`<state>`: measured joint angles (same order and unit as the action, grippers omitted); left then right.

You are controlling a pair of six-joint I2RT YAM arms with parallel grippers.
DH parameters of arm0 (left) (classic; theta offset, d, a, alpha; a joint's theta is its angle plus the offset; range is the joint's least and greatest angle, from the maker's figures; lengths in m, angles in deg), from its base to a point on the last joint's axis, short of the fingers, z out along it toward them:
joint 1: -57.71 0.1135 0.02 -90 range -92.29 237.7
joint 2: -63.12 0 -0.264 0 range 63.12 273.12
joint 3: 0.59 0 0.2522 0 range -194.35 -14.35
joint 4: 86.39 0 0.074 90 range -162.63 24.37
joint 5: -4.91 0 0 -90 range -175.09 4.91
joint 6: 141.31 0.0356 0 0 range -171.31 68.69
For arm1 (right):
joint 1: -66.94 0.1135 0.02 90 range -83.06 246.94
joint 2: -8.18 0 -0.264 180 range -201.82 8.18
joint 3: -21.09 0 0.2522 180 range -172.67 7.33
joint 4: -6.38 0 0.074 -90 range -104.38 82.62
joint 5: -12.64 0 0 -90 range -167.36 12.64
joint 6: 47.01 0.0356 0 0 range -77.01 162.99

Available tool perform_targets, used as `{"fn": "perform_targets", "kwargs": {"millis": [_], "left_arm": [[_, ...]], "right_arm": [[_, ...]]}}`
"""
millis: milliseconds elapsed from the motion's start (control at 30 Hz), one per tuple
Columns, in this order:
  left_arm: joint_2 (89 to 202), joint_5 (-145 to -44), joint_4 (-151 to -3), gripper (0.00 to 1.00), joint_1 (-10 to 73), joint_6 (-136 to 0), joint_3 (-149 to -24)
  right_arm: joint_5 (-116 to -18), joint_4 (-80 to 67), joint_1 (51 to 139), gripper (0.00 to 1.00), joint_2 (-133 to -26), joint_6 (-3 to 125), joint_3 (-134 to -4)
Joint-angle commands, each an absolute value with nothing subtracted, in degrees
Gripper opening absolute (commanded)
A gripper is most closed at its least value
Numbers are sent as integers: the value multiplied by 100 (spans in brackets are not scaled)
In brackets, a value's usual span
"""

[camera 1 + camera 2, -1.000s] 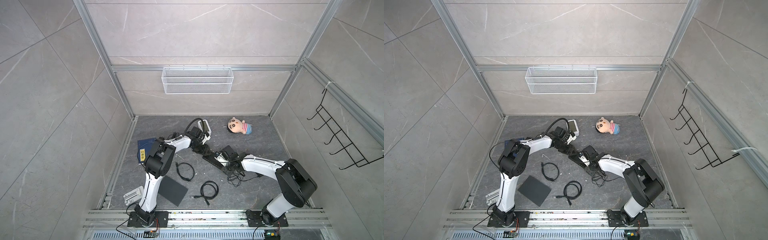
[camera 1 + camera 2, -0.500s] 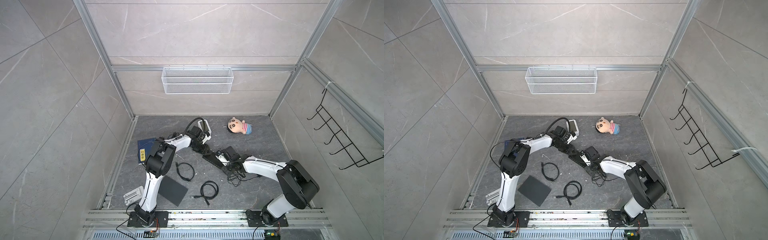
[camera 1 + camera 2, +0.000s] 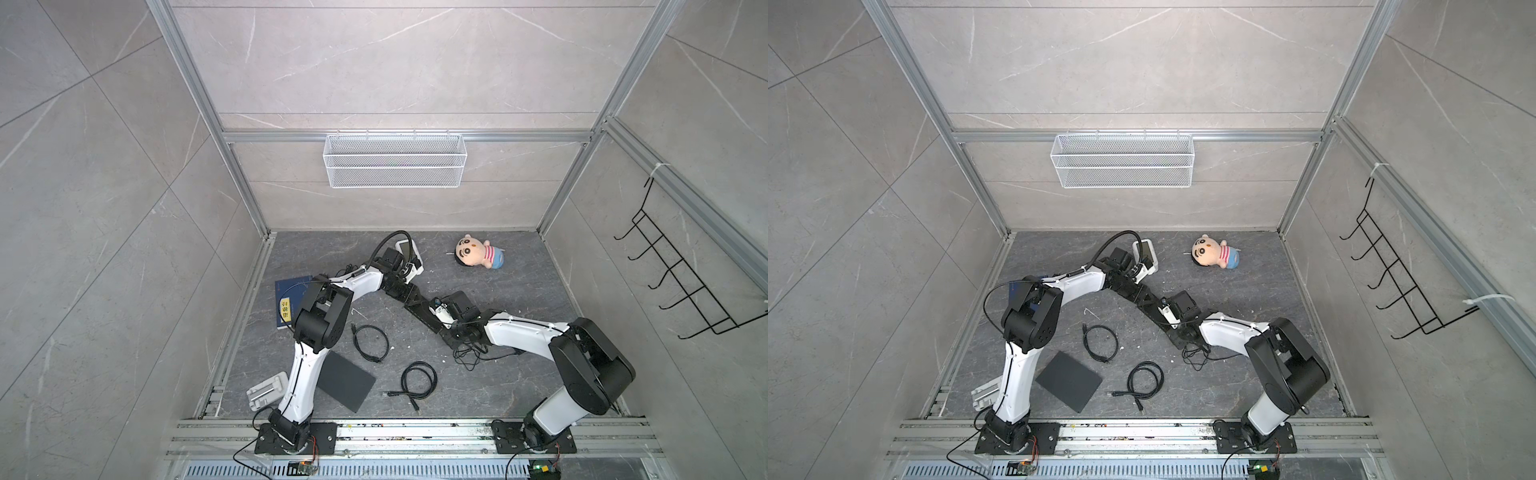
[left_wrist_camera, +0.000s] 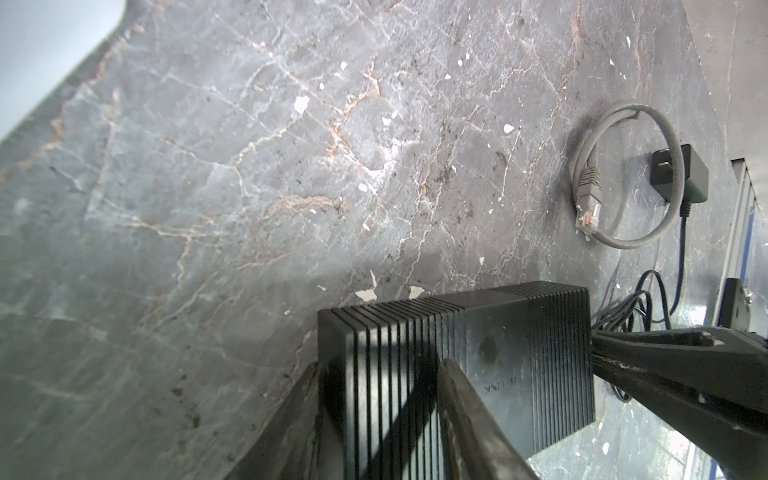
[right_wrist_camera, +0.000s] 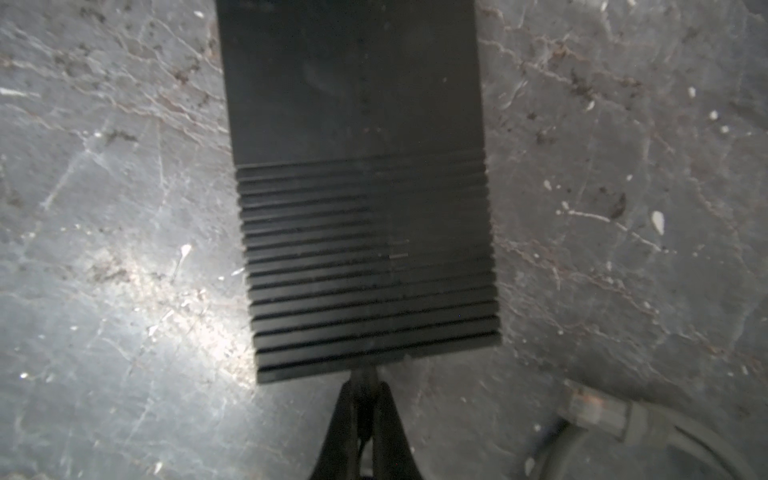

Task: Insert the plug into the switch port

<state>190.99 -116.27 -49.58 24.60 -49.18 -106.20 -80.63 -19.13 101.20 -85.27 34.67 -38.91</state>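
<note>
Left wrist — switch (image 4: 498, 332) lettering, "-LINK"

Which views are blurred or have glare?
Right wrist: whole frame soft, switch ribs smeared, hot glare on the floor beside it. Left wrist: floor and grey cable sharp, white patch blown out. Both top views: sharp, evenly lit.

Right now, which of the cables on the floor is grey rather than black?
The short looped network cable, beside the black power adapter; the two coiled cables are black.
</note>
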Motion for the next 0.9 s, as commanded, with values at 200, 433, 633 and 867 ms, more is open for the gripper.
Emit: {"fn": "perform_targets", "kwargs": {"millis": [200, 433, 633, 867], "left_arm": [[19765, -13331, -3043, 43, 1517, -4721, -9808], [19752, -13406, -3044, 42, 1459, -4714, -9763], [19788, -13453, -3044, 42, 1411, -4710, -9769], [19718, -13508, -3044, 41, 1385, -4693, -9709]], "right_arm": [[-7919, 2855, 10248, 9, -8997, 3967, -4439], [-7458, 3587, 10254, 9, -9129, 3877, -4430], [-7258, 3829, 10253, 10, -9213, 3926, -4552], [-7208, 4011, 10249, 12, -9463, 3973, -4589]]}}
